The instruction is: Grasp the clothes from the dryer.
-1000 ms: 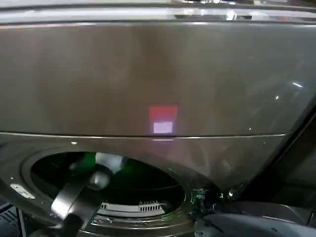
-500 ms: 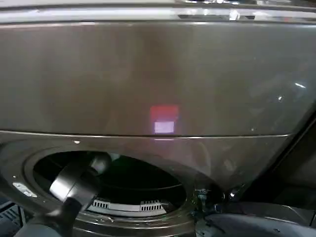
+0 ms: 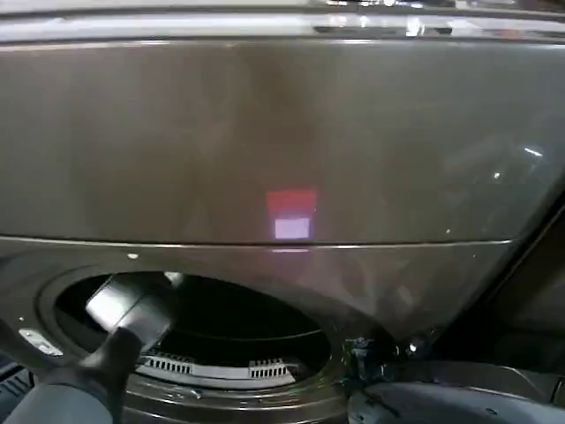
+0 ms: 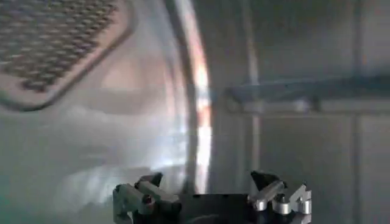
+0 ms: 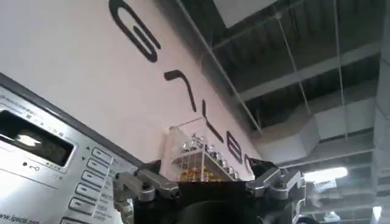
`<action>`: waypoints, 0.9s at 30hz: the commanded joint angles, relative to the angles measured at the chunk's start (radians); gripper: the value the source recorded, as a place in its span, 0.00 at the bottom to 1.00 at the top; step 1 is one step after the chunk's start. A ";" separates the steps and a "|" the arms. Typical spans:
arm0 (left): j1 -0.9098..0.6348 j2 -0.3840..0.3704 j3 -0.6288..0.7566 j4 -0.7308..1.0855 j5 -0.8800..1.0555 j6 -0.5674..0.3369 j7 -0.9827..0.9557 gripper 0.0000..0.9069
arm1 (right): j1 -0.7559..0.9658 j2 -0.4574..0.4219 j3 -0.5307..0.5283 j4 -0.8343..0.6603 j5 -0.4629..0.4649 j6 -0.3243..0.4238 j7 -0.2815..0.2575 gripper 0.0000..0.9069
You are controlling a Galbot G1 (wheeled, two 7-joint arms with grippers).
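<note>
The dryer (image 3: 282, 141) is a bronze-brown front panel with its round mouth (image 3: 238, 309) at the lower left. My left arm (image 3: 124, 318) reaches into that mouth. Inside, my left gripper (image 4: 207, 185) is open, with nothing between its fingers (image 4: 146, 195); in front of it are the bare steel drum wall (image 4: 292, 140) and a perforated panel (image 4: 55, 42). The clothes are out of view. My right gripper (image 5: 210, 182) is open and empty and points up at a wall and ceiling. The open door is low at the right of the dryer.
A red and white patch (image 3: 291, 216) sits mid-panel on the dryer. A slotted grille (image 3: 221, 367) lines the lower rim of the mouth. In the right wrist view a silver control panel (image 5: 55, 170) with buttons is close by, beside a clear rack (image 5: 195, 158).
My left arm has swung to the left in the dryer's mouth. A pale greenish patch seen in the mouth a second ago no longer shows. The right arm has not moved.
</note>
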 commanded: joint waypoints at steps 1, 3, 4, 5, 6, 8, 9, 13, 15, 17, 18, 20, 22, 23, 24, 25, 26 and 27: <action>-0.007 0.007 0.068 0.030 0.116 -0.050 0.130 1.00 | 0.000 -0.002 0.000 -0.002 0.000 0.000 0.000 1.00; -0.006 0.008 0.068 0.032 0.134 -0.052 0.140 1.00 | 0.001 -0.002 0.000 -0.003 0.000 0.000 0.000 1.00; -0.006 0.009 0.069 0.034 0.145 -0.054 0.145 1.00 | 0.000 -0.002 0.000 -0.004 0.000 0.000 0.000 1.00; -0.006 0.009 0.072 0.037 0.173 -0.058 0.155 1.00 | 0.000 -0.003 0.000 -0.004 0.000 0.001 0.000 1.00; -0.005 0.010 0.076 0.042 0.192 -0.061 0.163 1.00 | 0.000 -0.004 0.001 -0.005 -0.001 0.000 0.000 1.00; -0.002 0.015 0.086 0.042 0.220 -0.064 0.179 1.00 | 0.000 -0.003 0.002 -0.008 -0.001 0.001 -0.001 1.00; 0.001 0.018 0.090 0.040 0.230 -0.065 0.187 1.00 | 0.000 -0.003 0.002 -0.011 -0.001 0.001 -0.001 1.00; 0.007 0.023 0.094 0.044 0.249 -0.065 0.201 1.00 | 0.001 -0.004 0.001 -0.013 -0.002 0.001 -0.001 1.00; 0.010 0.026 0.096 0.048 0.254 -0.062 0.208 1.00 | 0.002 -0.003 -0.001 -0.013 -0.003 0.001 -0.001 1.00; 0.011 0.032 0.097 0.048 0.266 -0.056 0.215 1.00 | 0.002 -0.003 -0.002 -0.013 -0.004 0.000 -0.002 1.00; 0.011 0.034 0.097 0.049 0.275 -0.052 0.218 1.00 | 0.003 -0.003 -0.002 -0.013 -0.004 0.000 -0.002 1.00; 0.013 0.041 0.098 0.050 0.290 -0.048 0.220 1.00 | 0.003 -0.002 -0.002 -0.014 -0.005 0.000 -0.002 1.00; 0.015 0.048 0.100 0.051 0.304 -0.045 0.221 1.00 | 0.004 0.000 -0.004 -0.013 -0.006 0.000 -0.002 1.00; 0.017 0.054 0.106 0.051 0.313 -0.047 0.221 1.00 | 0.004 0.001 -0.005 -0.012 -0.006 0.000 -0.002 1.00; 0.019 0.059 0.116 0.052 0.318 -0.047 0.221 0.95 | 0.005 0.002 -0.006 -0.012 -0.007 0.000 -0.002 1.00; 0.020 0.060 0.116 0.058 0.321 -0.047 0.221 0.66 | 0.005 0.004 -0.006 -0.012 -0.008 0.000 -0.002 1.00; 0.022 0.062 0.115 0.062 0.322 -0.047 0.221 0.58 | 0.005 0.005 -0.007 -0.013 -0.009 0.001 -0.002 1.00; 0.025 0.065 0.115 0.061 0.323 -0.047 0.221 0.54 | 0.005 0.006 -0.007 -0.014 -0.011 0.001 -0.003 1.00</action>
